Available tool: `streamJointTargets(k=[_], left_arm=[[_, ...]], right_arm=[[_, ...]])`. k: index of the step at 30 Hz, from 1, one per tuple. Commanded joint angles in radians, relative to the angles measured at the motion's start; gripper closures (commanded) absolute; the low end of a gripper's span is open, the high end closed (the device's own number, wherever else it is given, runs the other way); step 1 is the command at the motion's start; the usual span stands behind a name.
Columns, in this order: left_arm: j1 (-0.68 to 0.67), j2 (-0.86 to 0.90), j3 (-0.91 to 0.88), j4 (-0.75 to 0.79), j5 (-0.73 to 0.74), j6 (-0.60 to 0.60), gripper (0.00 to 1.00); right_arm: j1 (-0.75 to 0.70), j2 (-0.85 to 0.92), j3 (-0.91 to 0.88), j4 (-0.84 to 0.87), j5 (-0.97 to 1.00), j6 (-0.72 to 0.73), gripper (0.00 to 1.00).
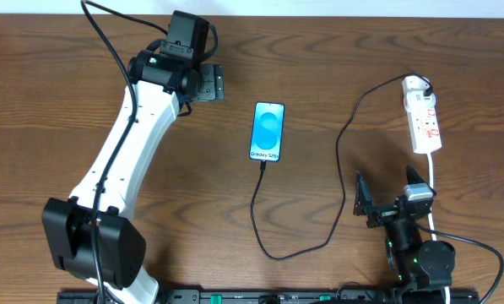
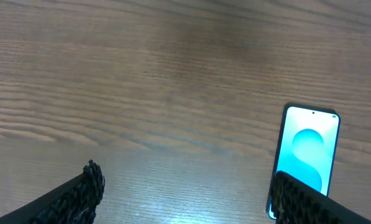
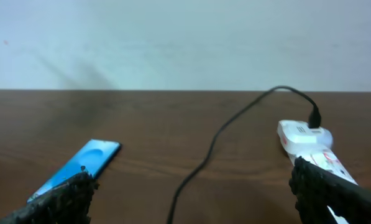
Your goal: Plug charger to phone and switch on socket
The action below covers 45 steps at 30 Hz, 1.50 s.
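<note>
The phone lies flat mid-table, its blue screen lit. The charger, a thin black cable, runs from the phone's lower edge, loops toward the front, and rises to a black plug in the far end of the socket, a white power strip at the right. The cable tip touches the phone's bottom edge. My left gripper is open and empty, left of and beyond the phone. My right gripper is open and empty, in front of the socket. The charger and phone also show in the right wrist view.
The power strip's white cord runs toward the front edge beside my right arm. The left arm's white link crosses the left part of the wooden table. A pale wall stands behind the table's far edge.
</note>
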<state>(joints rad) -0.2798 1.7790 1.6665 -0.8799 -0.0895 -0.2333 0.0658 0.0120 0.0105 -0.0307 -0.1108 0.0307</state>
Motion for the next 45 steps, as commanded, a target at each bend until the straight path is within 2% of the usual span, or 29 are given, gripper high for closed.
streamJointTargets(k=[1,11,45], left_arm=[[0.000,0.007,-0.006,-0.002,-0.020,-0.004,0.13],[0.000,0.007,-0.006,-0.002,-0.020,-0.004,0.13],[0.000,0.007,-0.006,-0.002,-0.020,-0.004,0.13]], right_arm=[[0.002,-0.007,-0.005,-0.033,0.030,-0.060,0.01],[0.000,-0.007,-0.005,-0.048,0.086,-0.080,0.01],[-0.002,-0.007,-0.005,-0.045,0.089,-0.080,0.01]])
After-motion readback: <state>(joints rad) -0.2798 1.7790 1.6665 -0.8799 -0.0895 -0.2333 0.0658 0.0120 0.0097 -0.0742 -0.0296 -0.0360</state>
